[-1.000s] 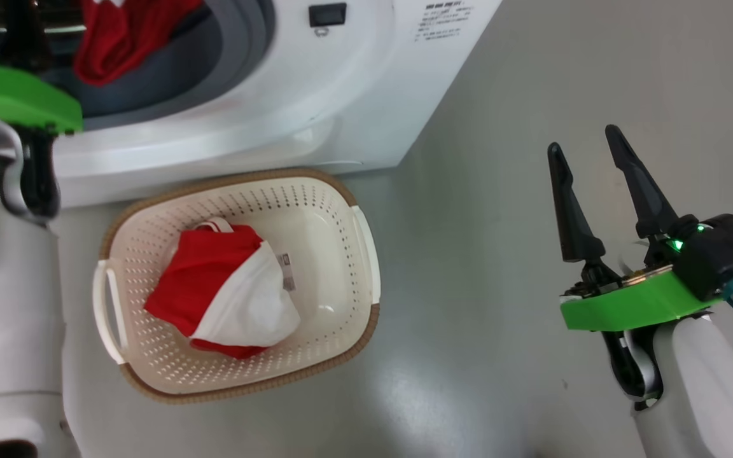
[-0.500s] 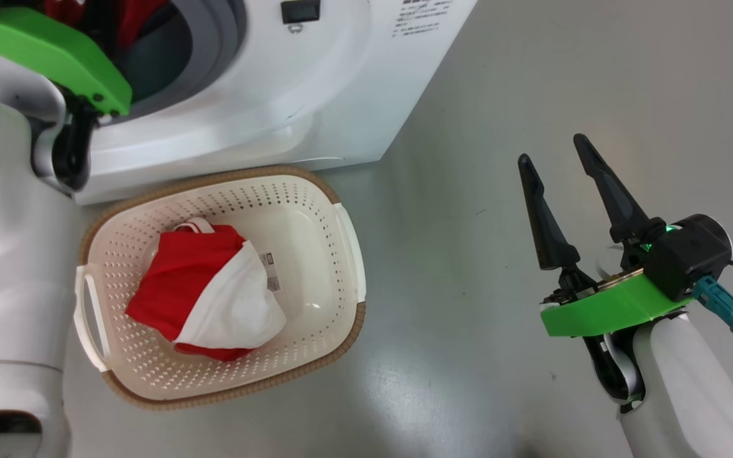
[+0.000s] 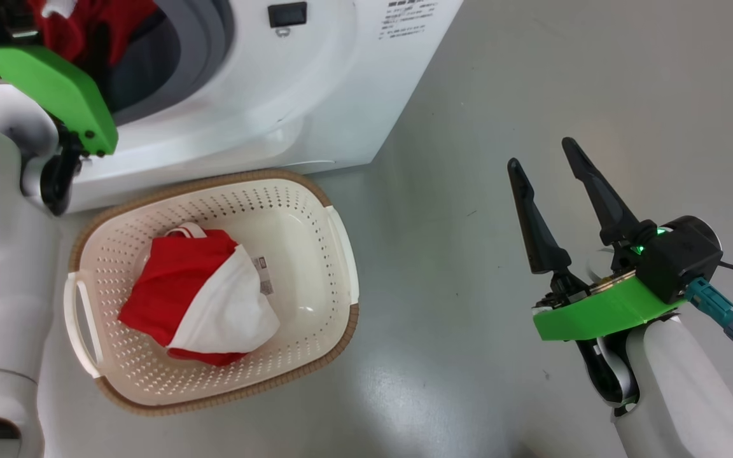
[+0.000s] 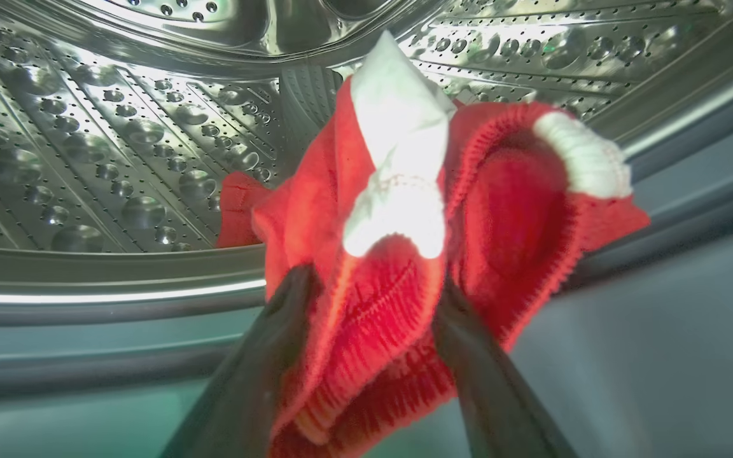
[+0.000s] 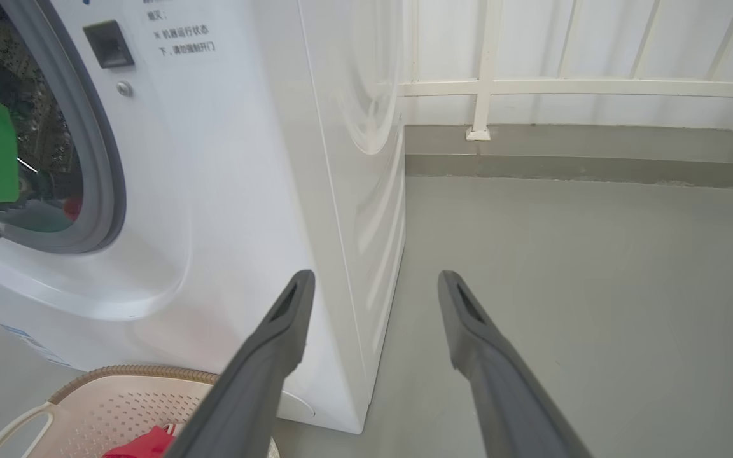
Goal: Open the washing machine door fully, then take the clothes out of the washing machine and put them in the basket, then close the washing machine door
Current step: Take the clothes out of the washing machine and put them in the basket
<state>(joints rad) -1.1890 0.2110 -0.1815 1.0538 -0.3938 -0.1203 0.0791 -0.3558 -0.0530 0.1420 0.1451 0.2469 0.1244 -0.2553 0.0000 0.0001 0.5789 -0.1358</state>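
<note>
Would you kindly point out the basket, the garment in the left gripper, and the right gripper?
basket (image 3: pixel 245 200): head view, perforated far wall.
garment (image 4: pixel 373 305): left wrist view, ribbed red middle.
right gripper (image 3: pixel 541 152): head view, midway between fingertips.

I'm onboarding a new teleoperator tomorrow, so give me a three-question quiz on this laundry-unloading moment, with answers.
1. True or false: the right gripper is shut on a garment.
2. What does the left gripper grip at the washing machine? A) a red garment with white trim B) a blue towel C) nothing
3. Fill in: one red and white garment already lies in the ____.

Key: 1 false, it is open and empty. 2 A. 3 basket.
</note>
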